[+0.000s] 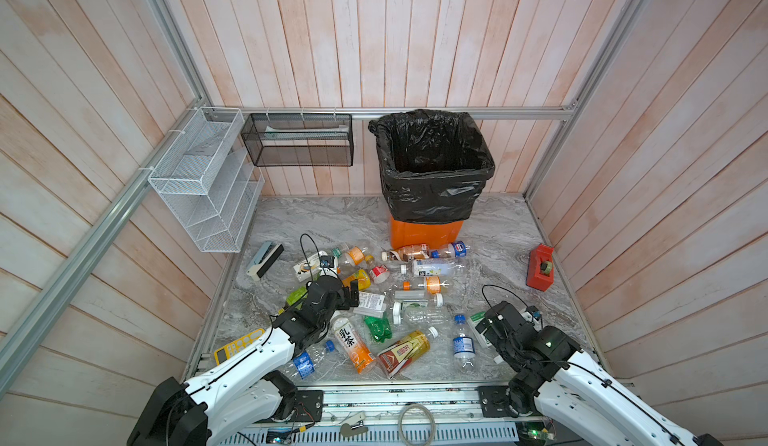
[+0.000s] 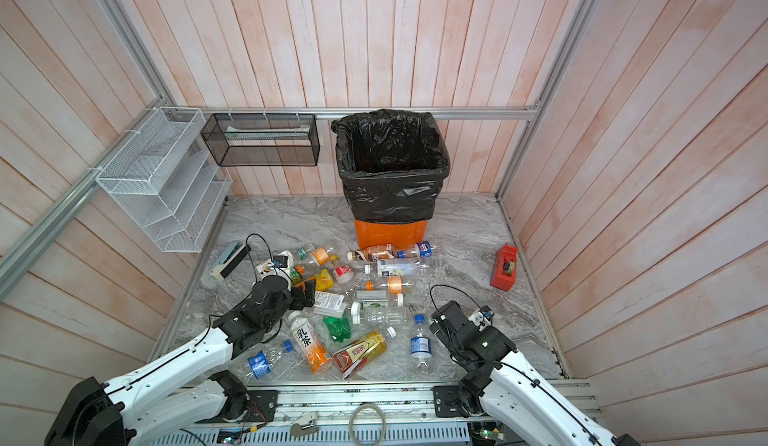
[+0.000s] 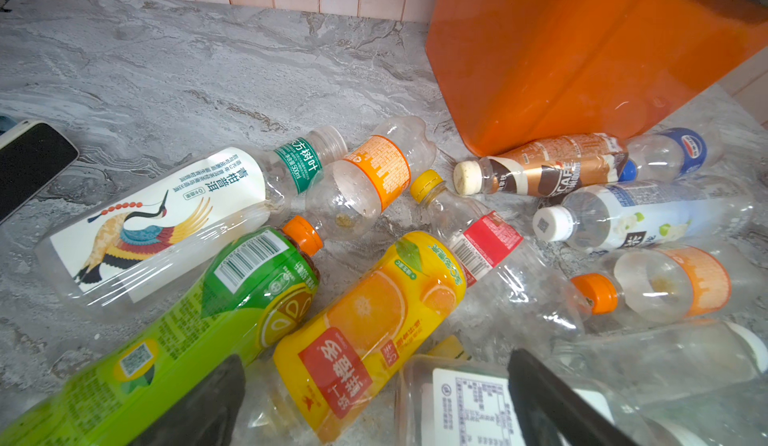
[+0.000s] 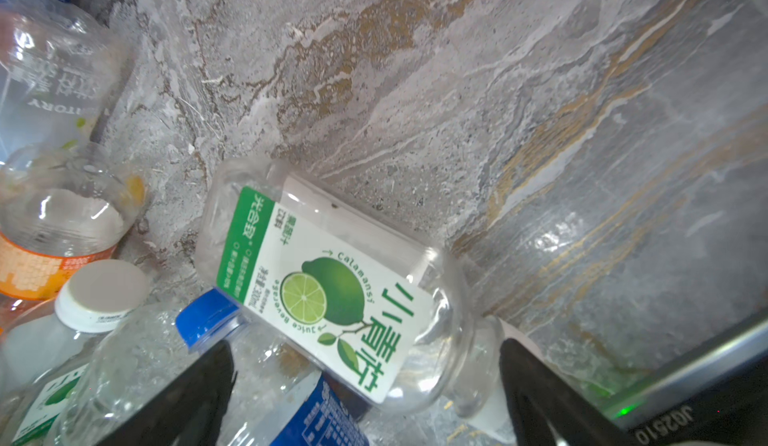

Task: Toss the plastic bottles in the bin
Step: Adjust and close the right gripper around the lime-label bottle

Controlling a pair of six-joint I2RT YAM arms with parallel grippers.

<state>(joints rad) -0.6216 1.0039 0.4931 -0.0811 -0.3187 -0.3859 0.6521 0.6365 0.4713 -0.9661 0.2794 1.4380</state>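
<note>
Where plastic bottles (image 1: 432, 285) litter the table (image 1: 498, 232), lime-label bottle (image 4: 332, 294) lies toward front edge, just ahead of right gripper (image 4: 365, 346), axis slanting across its wide, empty jaws; left gripper (image 3: 374, 356) likewise agape, empty.

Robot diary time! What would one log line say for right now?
left gripper: open, over yellow juice bottle | right gripper: open, over lime-label bottle | held: nothing | bin: upright, at back

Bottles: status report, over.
Left jaws open over yellow orange-juice bottle. Right jaws open above lime-label bottle. Nothing held; other bottles on table; bin mouth clear.
</note>
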